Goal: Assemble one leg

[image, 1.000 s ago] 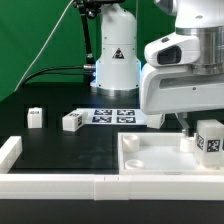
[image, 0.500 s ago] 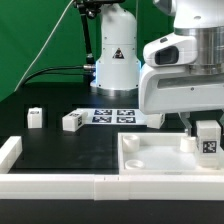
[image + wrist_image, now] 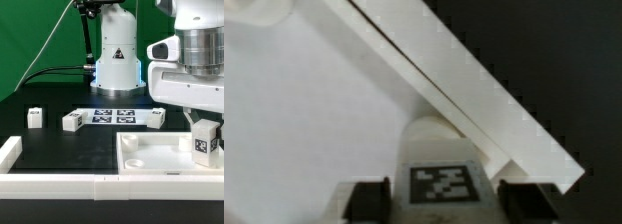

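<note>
Since the frame half a second earlier, the wrist housing (image 3: 190, 82) has turned in place. This has uncovered a loose leg (image 3: 157, 118) just beside the marker board (image 3: 113, 116), while the gripped leg (image 3: 206, 141) has kept nearly the same position. The arm enters from the top of the exterior view with the wrist pointing downward. In the wrist view the fingers (image 3: 367, 204) stand one on each side of the leg (image 3: 445, 183) and are closed on it. The leg's long axis is close to vertical with a slight lean, and its square marker tag faces the exterior camera. It sits at the corner of the square panel (image 3: 140, 137) on the exterior view's right, close to the panel's raised rim. Whether its lower end touches the panel floor cannot be determined. Two further loose legs (image 3: 72, 121) lie on the black bench (image 3: 60, 145), well apart from the panel, toward the exterior view's left. A white rail (image 3: 70, 186) borders the near edge of the bench. The arm base (image 3: 116, 55), marked with a warning triangle, stands behind the marker board. A green backdrop (image 3: 30, 40) closes the exterior view's left.
</note>
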Robot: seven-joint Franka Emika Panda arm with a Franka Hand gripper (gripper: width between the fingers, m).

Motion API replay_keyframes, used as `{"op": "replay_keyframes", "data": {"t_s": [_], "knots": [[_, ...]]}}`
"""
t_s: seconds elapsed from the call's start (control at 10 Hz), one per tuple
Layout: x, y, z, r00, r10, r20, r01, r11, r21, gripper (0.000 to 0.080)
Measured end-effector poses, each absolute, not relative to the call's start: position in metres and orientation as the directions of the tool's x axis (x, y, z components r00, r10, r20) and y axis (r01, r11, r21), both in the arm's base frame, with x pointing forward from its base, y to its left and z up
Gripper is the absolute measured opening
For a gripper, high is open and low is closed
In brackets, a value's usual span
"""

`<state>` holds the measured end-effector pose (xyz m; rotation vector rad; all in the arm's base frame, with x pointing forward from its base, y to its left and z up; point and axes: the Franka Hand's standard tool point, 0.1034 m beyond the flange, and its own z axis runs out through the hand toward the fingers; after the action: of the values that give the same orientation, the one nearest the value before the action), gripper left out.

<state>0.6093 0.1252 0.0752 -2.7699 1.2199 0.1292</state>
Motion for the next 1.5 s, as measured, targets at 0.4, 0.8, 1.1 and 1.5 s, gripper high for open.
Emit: {"op": "replay_keyframes", "data": {"t_s": [0.4, 0.8, 1.1, 1.5], "knots": [[0.6071, 0.1342, 0.0742, 0.337, -0.93, -0.147, -0.941, -0.338, -0.015, 0.0291], [0.6069, 0.135, 0.0742, 0.39, -0.909, -0.147, -0.92, -0.391, -0.024, 0.0588], [0.6075, 0.1294, 0.0738, 0.728, -0.674, -0.124, -0.685, -0.725, -0.078, 0.0647], [0.6062, 0.1351, 0.074, 0.986, -0.159, -0.042, -0.161, -0.985, -0.055, 0.0648]]}}
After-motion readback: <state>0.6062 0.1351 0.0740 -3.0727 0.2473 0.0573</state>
